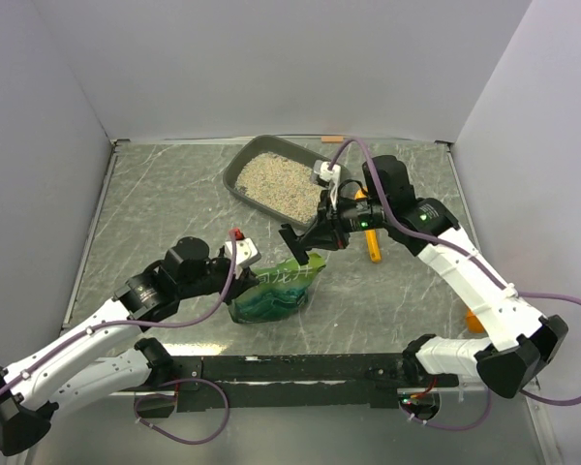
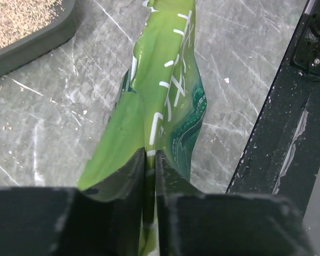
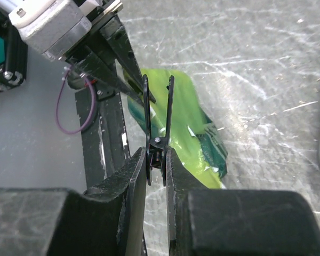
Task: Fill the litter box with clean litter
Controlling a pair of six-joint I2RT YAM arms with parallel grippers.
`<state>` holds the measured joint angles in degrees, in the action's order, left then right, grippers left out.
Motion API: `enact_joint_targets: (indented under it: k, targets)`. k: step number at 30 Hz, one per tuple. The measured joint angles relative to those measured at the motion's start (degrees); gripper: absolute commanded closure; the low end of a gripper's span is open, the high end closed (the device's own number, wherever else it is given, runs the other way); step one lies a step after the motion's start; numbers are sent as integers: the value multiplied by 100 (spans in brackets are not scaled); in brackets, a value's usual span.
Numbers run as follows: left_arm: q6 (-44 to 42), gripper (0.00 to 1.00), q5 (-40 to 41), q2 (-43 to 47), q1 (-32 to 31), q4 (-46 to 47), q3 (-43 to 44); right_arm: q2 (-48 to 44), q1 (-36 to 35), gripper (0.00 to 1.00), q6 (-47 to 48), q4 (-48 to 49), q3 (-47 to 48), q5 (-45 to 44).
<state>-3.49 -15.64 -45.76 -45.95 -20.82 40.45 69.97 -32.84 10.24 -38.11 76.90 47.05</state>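
Far end of the bench (image 1: 155, 213): litter box (image 1: 234, 174) sits up there, turned a bit askew, well apart from both sets of fingers
Clean litter (image 1: 276, 179): beige speckled layer covering the box floor; the left wrist view catches a corner of it too
Green bag (image 1: 276, 295): stands mid-bench near the arm bases, glossy and crumpled, top pointing up toward the right arm
Left arm: comes in low from the near left corner, elbow bent, wrist level with the bag's left side
Left gripper (image 2: 150, 157): fingers narrow, pinched onto a fold of the green bag, only a sliver of gap with the foil in it
Right arm: arches up from the near right and doubles back toward the middle, wrist angled down over the bag top
Right gripper (image 3: 156, 154): fingers squeezing the handles of a black spring clip (image 3: 157, 122), so the clip's blades stand apart
Clip vs bag: clip hangs just over the bag's upper end; can't tell if it's touching
Orange scoop (image 1: 373, 250): lies on the bench under the right forearm, partly hidden
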Motion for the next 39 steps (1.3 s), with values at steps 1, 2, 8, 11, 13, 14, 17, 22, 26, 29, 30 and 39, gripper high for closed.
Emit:
enact_joint_targets:
  k: [1, 2, 8, 11, 13, 14, 17, 22, 26, 29, 30, 39]
  targets:
    - [-2, 92, -2, -13, 2, 11, -11, 26, 0, 100, 31, -17, 0, 24]
    - [-13, 94, -7, -26, 0, 44, -26, 55, 0, 100, 81, -42, 0, 70]
    - [-15, 99, 0, -66, 2, 87, -37, 256, -76, 100, 387, -245, 111, 221]
    - [-15, 99, 0, -87, 0, 87, -37, 483, -155, 100, 575, -407, 313, 264]
    - [-13, 99, 2, -116, 2, 98, -37, 629, -190, 100, 682, -435, 393, 297]
    - [-13, 99, 2, -129, 2, 105, -37, 688, -195, 100, 752, -452, 400, 313]
    - [-7, 99, 4, -168, 2, 114, -35, 811, -205, 100, 1034, -498, 400, 372]
    - [11, 99, 9, -173, 2, 116, -33, 852, -212, 100, 1464, -549, 398, 455]
    - [17, 99, 9, -170, 2, 114, -31, 933, -216, 100, 1799, -597, 398, 516]
    - [17, 99, 11, -170, 2, 107, -24, 1029, -219, 100, 2002, -658, 398, 538]
    - [17, 99, 13, -166, 2, 107, -24, 1062, -223, 100, 2065, -671, 398, 542]
    - [31, 99, 50, -120, 0, 72, -24, 1320, -278, 100, 2468, -868, 398, 592]
